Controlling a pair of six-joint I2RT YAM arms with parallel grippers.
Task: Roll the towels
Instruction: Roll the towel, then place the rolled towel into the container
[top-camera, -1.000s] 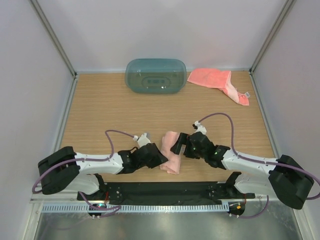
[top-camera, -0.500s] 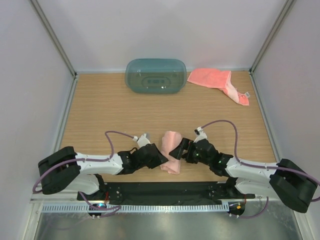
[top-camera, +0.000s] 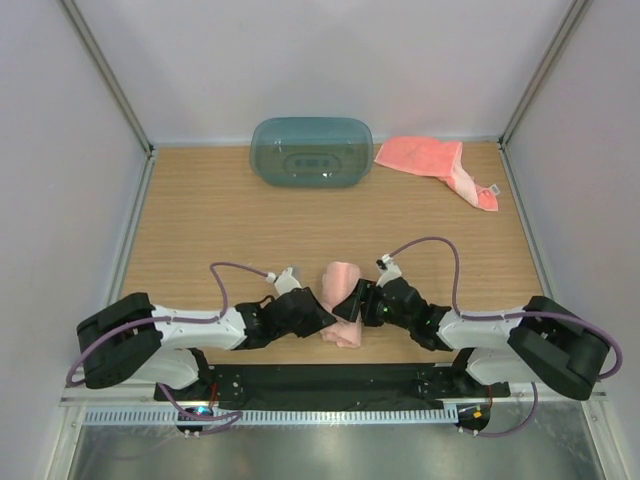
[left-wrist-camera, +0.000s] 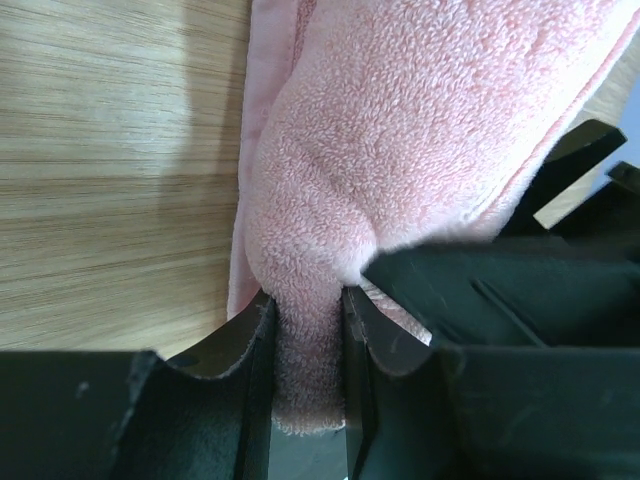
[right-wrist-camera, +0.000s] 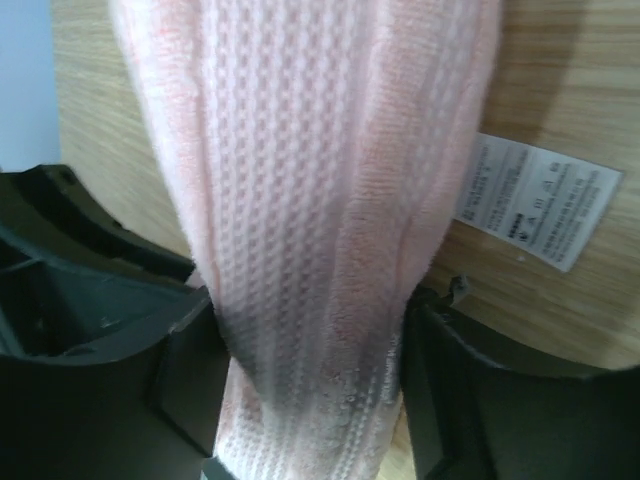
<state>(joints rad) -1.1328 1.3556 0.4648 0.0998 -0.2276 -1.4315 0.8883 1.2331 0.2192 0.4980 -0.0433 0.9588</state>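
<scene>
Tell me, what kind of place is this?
Probably a robot test cell: a wooden tabletop walled by plain white panels, with the left arm and right arm bolted at its near edge.

Near the front edge of the wooden table (top-camera: 200, 230), the pink terry towel (top-camera: 343, 276) lies between the left gripper (top-camera: 324, 318) and right gripper (top-camera: 347, 301), both pinching it. A teal oval plastic tub (top-camera: 311, 152) sits back centre, a coral terry towel (top-camera: 430, 160) just to its right.

Near towel (top-camera: 342, 276): pale pink, waffle weave one face, plain terry the other; white printed label (right-wrist-camera: 535, 205). Far towel (top-camera: 430, 158): coral. Bin (top-camera: 311, 151): translucent teal. Table (top-camera: 200, 220): light wood grain.
</scene>
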